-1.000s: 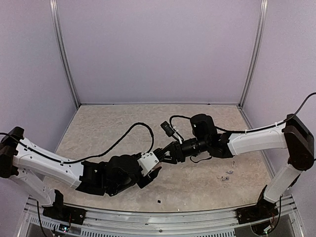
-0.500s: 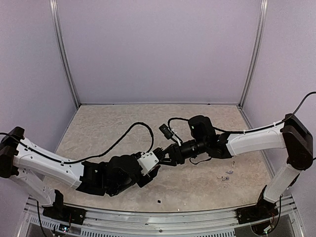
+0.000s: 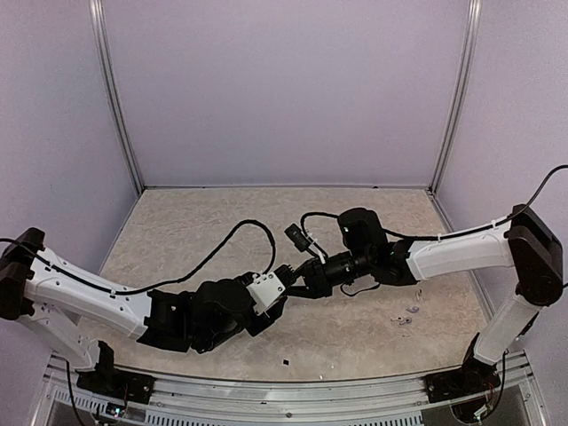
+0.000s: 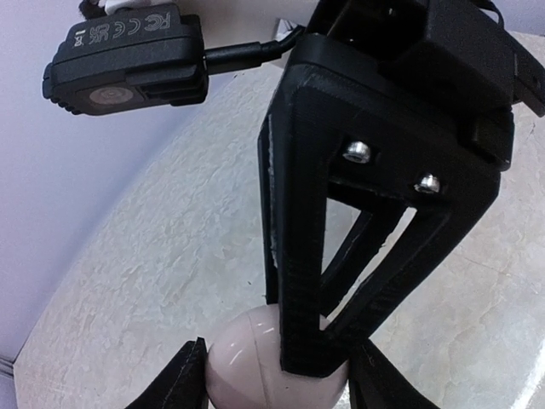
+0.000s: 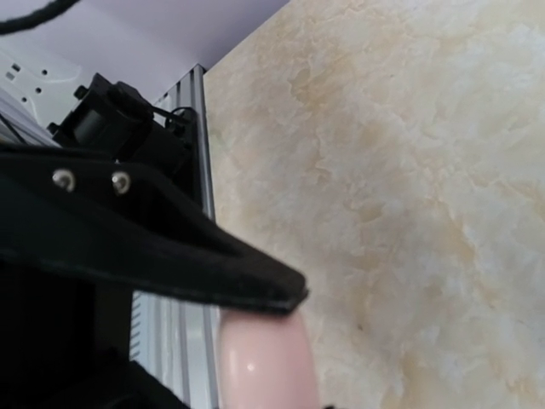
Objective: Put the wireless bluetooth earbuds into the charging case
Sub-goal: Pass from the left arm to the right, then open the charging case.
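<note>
Holding charging case (image 4: 243,358), left pincer (image 4: 281,382), right pincer (image 3: 298,285) against it.

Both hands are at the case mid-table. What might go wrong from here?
1. The smooth case is passing from the left hand to the right; a nudge may pop it out.
2. The two hands overlap closely and may jam.
3. The earbuds lie loose on the table by the right arm; its swing may scatter them.

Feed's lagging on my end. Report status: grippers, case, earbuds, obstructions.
Left gripper starting to open on charging case. Right gripper closing on the case, grip unclear. Earbuds loose on table, off to the right of both grippers.
</note>
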Controlling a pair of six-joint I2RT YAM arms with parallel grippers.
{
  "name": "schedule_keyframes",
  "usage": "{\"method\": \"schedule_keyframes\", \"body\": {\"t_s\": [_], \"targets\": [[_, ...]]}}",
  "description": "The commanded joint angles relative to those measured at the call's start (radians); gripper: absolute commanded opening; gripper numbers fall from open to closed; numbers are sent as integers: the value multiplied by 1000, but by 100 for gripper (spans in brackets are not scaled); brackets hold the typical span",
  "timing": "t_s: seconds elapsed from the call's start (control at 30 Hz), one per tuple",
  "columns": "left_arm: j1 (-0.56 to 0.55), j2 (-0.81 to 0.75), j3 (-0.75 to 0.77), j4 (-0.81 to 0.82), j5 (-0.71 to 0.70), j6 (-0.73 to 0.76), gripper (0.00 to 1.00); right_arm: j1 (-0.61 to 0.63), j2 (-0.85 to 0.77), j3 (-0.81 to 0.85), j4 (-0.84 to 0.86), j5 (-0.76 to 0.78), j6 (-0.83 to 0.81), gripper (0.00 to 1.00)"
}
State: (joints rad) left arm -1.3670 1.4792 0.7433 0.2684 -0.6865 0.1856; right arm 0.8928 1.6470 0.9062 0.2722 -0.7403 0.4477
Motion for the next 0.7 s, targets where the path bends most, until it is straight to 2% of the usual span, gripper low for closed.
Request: {"method": "schedule_keyframes", "body": {"t_s": [0.0, 0.13, 0.33, 0.47, 0.67], "targets": [[-6, -43, -17, 57, 23, -37, 59, -4, -37, -2, -37, 20, -36, 21], [7, -169, -95, 95, 128, -76, 64, -29, -83, -14, -16, 22, -78, 18], [132, -336, -181, 142, 405, -221, 65, -31, -153, -49, 35, 2, -158, 13], [194, -378, -196, 177, 511, -275, 64, -31, -192, -66, 56, 1, -195, 11], [205, -347, -168, 197, 605, -297, 62, -32, -218, -72, 62, 5, -223, 4]]}}
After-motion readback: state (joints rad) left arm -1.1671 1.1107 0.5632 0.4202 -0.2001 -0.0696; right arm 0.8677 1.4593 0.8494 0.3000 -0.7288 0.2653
